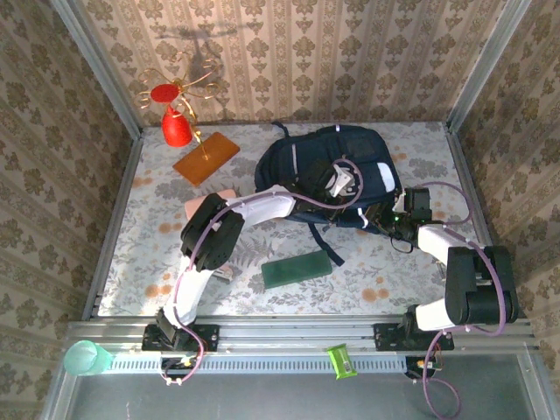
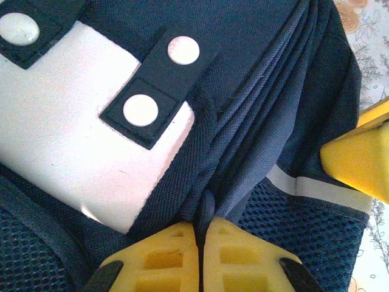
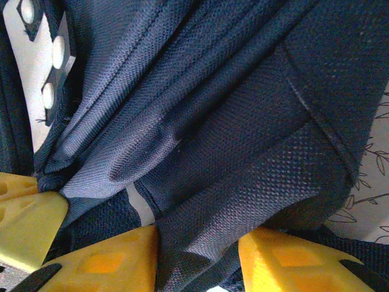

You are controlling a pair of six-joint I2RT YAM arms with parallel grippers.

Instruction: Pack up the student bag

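Floral tabletop (image 1: 149, 254), boxed in by damask-papered walls (image 1: 289, 52). At the far middle, a little to the right: the student bag (image 1: 297, 162), lying flat, navy, with its white patch (image 1: 382, 178) toward the right. Left of it, near the far-left corner: a red cone (image 1: 178, 127) topped with a wire ornament, just beside an orange-brown board (image 1: 206, 157). On the near side of the bag and apart from it: a flat dark green block (image 1: 296, 269). On the near rail (image 1: 262, 363): a teal cup (image 1: 86, 357) at the left and a small green object (image 1: 339, 360) toward the middle.

Left gripper (image 2: 200, 228): stretched across onto the top of the bag, fingers pressed together, pinching a small bunch of navy fabric just below the white patch and its round snaps (image 2: 140, 110).

Right gripper (image 3: 197, 236): at the bag's near-right edge, close beside the left one, fingers (image 3: 103, 261) partly apart, with a thick fold of bag fabric filling the gap and touching both. Clamped or merely cradled: cannot tell.
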